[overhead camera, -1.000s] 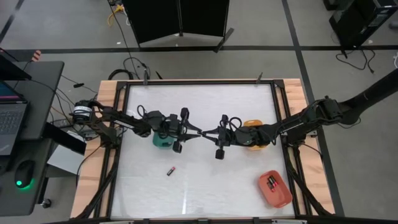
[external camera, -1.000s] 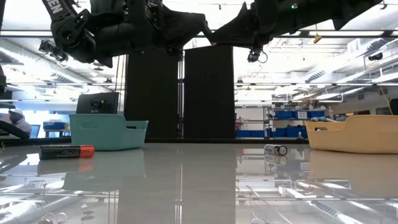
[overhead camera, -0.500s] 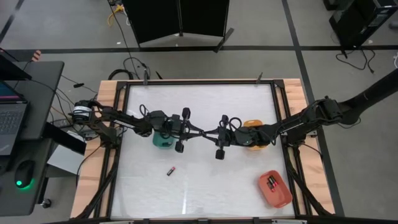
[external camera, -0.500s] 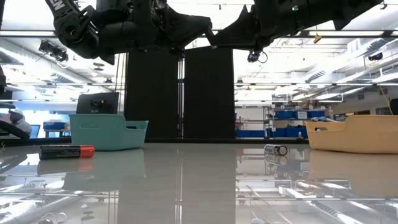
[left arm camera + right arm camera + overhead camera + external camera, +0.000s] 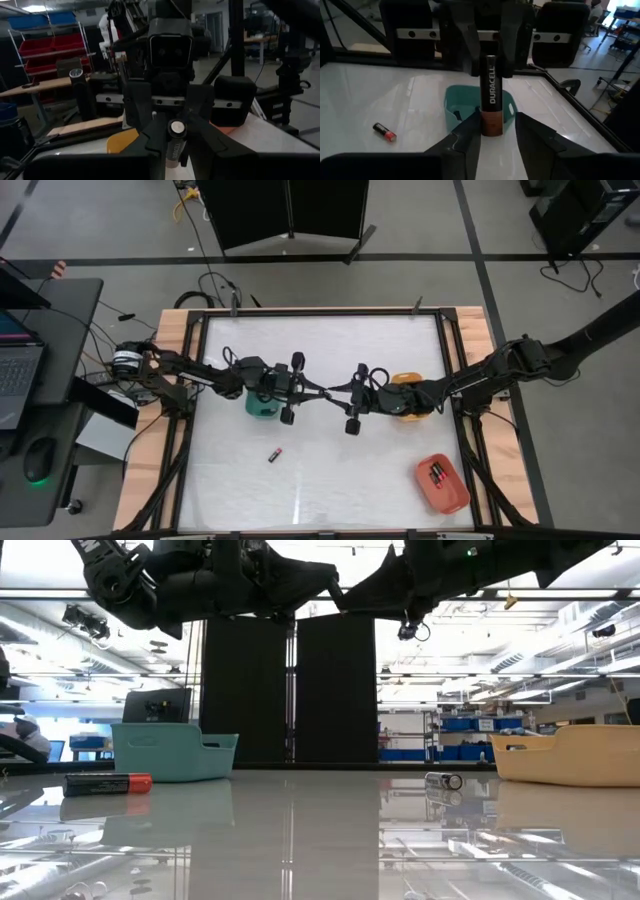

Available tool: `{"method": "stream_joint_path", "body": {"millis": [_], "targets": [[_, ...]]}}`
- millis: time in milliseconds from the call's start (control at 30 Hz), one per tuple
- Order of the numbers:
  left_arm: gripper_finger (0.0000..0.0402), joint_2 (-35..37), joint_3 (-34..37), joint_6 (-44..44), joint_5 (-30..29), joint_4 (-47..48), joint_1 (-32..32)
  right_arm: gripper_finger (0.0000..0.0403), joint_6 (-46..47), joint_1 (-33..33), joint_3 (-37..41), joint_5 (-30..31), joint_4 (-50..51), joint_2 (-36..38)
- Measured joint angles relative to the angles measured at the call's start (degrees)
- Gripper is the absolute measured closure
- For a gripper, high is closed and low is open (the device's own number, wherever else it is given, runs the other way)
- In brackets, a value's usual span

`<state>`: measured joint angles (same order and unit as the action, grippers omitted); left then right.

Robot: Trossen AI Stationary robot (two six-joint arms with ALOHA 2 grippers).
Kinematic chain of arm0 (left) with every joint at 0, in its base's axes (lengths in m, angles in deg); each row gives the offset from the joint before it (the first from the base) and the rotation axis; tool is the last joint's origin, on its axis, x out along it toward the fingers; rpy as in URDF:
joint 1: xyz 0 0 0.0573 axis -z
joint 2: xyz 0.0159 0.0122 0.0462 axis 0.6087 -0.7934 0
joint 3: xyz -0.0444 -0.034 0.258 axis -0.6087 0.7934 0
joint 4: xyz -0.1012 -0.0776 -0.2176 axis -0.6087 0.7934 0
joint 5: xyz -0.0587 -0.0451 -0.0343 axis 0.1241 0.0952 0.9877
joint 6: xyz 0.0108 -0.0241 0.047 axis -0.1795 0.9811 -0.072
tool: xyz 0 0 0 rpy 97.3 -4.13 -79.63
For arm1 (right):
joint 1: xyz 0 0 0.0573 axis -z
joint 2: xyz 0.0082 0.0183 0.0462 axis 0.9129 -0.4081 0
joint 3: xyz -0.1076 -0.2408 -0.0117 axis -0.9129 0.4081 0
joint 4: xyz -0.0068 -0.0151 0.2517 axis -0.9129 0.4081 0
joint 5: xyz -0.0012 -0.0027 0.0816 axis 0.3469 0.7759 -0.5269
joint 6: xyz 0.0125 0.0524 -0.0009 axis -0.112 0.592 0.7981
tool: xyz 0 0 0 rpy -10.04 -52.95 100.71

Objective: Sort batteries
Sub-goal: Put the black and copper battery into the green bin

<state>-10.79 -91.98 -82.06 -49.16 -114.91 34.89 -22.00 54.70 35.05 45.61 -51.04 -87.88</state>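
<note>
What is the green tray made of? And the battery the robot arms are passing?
The green tray looks like moulded plastic: one even teal colour, smooth matte walls, rounded rim. The battery seems metal under a printed wrap: glossy black with white lettering, a coppery band at one end, and a silvery metal cap.

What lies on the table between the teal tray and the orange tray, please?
One small silvery battery lies there, seen in the low view.

Bright ceiling lights glare off the glossy table (image 5: 320,840); the left wrist view seems dimmer, softly blurred.
</note>
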Motion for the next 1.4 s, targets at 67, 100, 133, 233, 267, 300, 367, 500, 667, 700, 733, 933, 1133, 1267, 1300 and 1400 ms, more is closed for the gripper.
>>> {"method": "stream_joint_path", "body": {"millis": [67, 100, 133, 233, 267, 300, 367, 500, 667, 700, 733, 933, 1133, 1267, 1300, 1400], "targets": [[0.0343, 1.2, 0.0, -0.9, -0.2, 2.7, 0.0, 0.0265, -0.1, -0.1, 0.0, 1.4, 1.1, 0.0], [0.0343, 2.1, 0.0, -1.5, -0.7, 4.5, 0.0, 0.0262, -0.2, -0.1, 0.0, 2.3, 1.8, 0.0], [0.0343, 3.4, 0.0, -2.1, -1.7, 6.7, -0.1, 0.0259, -0.2, -0.1, 0.0, 3.4, 2.7, 0.0], [0.0343, 8.0, -0.5, -3.6, -4.1, 16.1, 0.0, 0.0254, -0.8, 0.0, 0.0, 6.3, 5.3, 0.0], [0.0343, 9.5, -0.9, -4.2, -5.2, 20.0, 0.1, 0.0253, -1.0, 0.1, 0.0, 6.9, 6.2, 0.0], [0.0343, 11.0, -1.4, -4.5, -6.3, 24.0, 0.3, 0.0253, -1.2, 0.3, 0.0, 7.2, 7.0, 0.0], [0.0343, 13.9, -2.6, -4.6, -8.5, 32.2, 0.7, 0.0253, -1.3, 0.6, 0.0, 7.3, 8.6, 0.0], [0.0343, 17.8, -5.9, -3.7, -13.6, 53.9, 1.9, 0.0254, -1.1, 1.7, 0.0, 7.3, 12.3, 0.0], [0.0343, 18.4, -10.1, 2.2, -20.4, 79.3, 3.7, 0.0253, 0.9, 3.1, 0.1, 7.1, 15.7, 0.0], [0.0343, 18.4, -10.3, 3.6, -20.8, 82.2, 3.9, 0.0254, 1.3, 3.3, 0.1, 7.0, 16.1, 0.0], [0.0343, 18.4, -10.4, 4.8, -20.9, 84.9, 4.0, 0.0255, 1.5, 3.6, 0.1, 7.0, 16.3, 0.0], [0.0343, 18.0, -10.1, 9.5, -22.2, 96.6, 3.8, 0.0259, 1.8, 4.4, 0.1, 6.5, 16.5, 0.0], [0.0343, 14.7, -9.3, 10.0, -21.8, 96.2, 3.7, 0.0261, 1.9, 4.9, 0.1, 6.3, 16.4, 0.0], [0.0343, 10.5, -9.2, 8.9, -20.1, 94.7, 3.6, 0.0260, 2.0, 4.9, 0.1, 6.1, 16.0, 0.0], [0.0343, 9.4, -9.2, 8.8, -19.7, 94.5, 3.5, 0.0261, 2.0, 4.9, 0.1, 5.9, 16.1, 0.0], [0.0343, 6.0, -9.2, 7.9, -18.8, 94.1, 3.1, 0.0264, 2.0, 4.9, 0.1, 5.9, 16.1, 0.0]]}}
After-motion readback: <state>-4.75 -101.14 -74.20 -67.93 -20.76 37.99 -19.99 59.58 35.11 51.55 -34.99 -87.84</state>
